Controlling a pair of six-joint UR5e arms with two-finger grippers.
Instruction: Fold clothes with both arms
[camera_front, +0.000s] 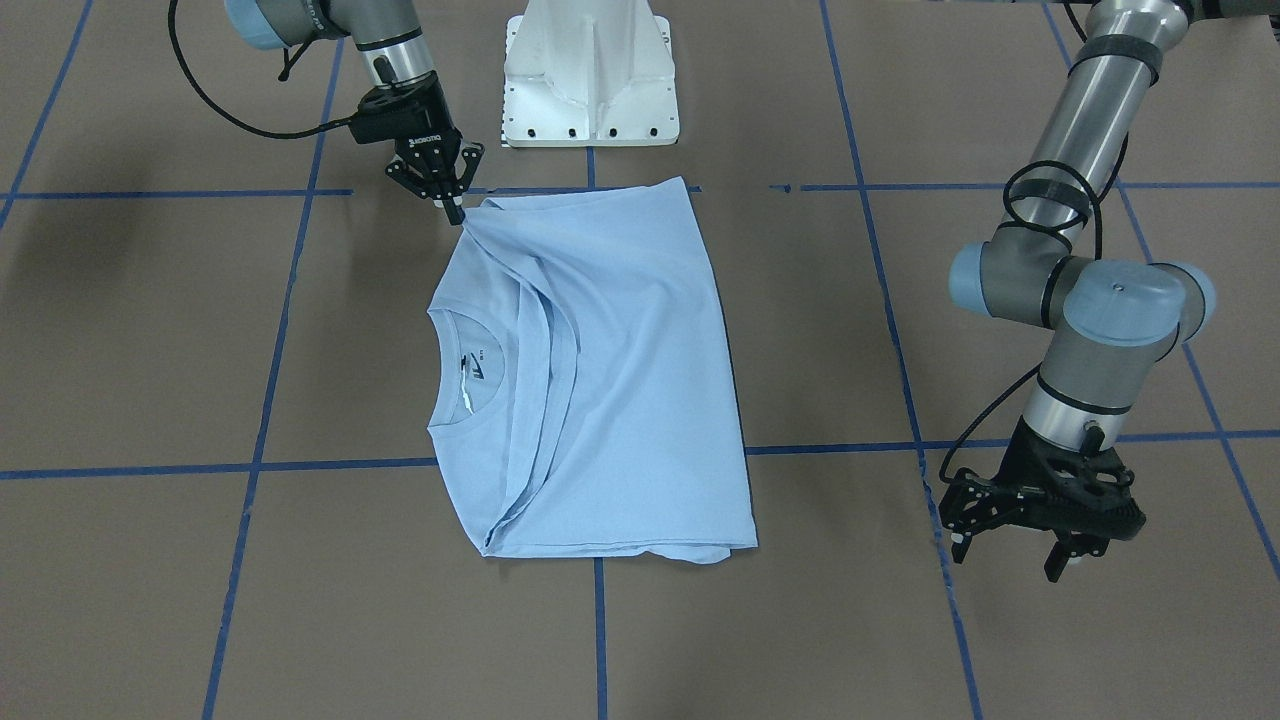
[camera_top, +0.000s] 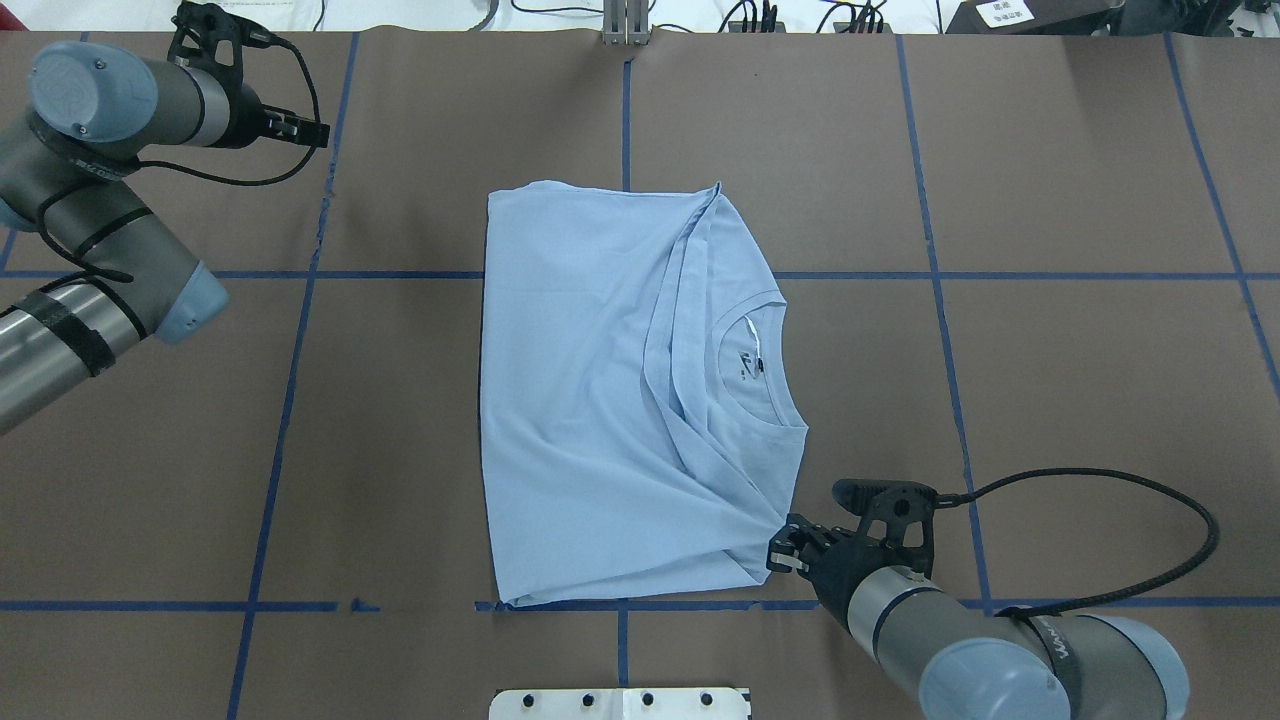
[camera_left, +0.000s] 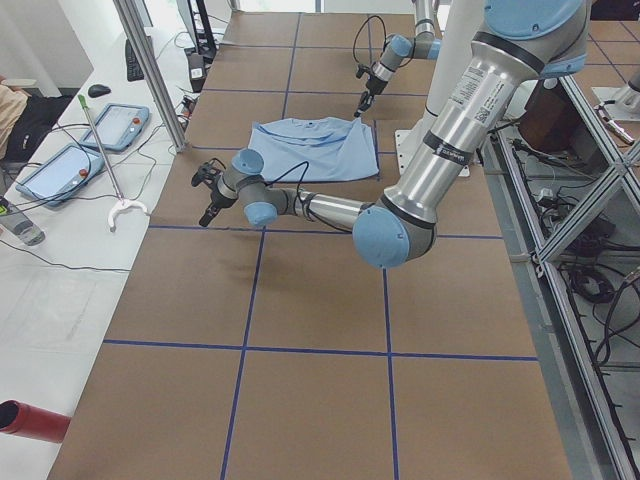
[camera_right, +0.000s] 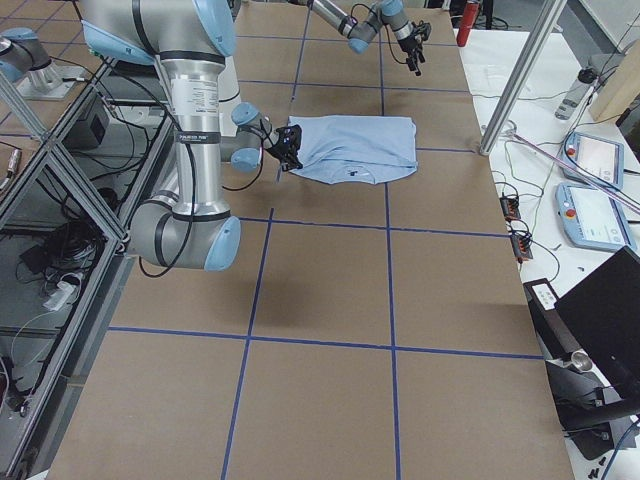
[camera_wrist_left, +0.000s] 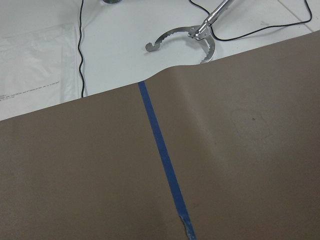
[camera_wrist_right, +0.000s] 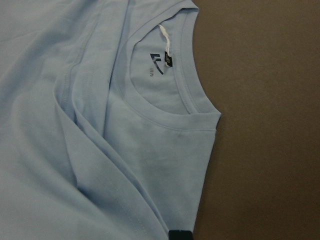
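The light blue T-shirt lies flat on the brown table, folded over on itself with its hem end brought toward the collar. Its ribbed collar and dark neck label face up, and the chest print is hidden. My right gripper is shut on the shirt's shoulder corner nearest the robot's base, and creases run toward it. It also shows in the overhead view. The right wrist view shows the collar close up. My left gripper is open and empty, well off the shirt near the table's far edge.
The white pedestal base stands just behind the shirt. Blue tape lines cross the brown paper. In the left wrist view the paper's edge and a metal grabber tool lie on the white surface beyond it.
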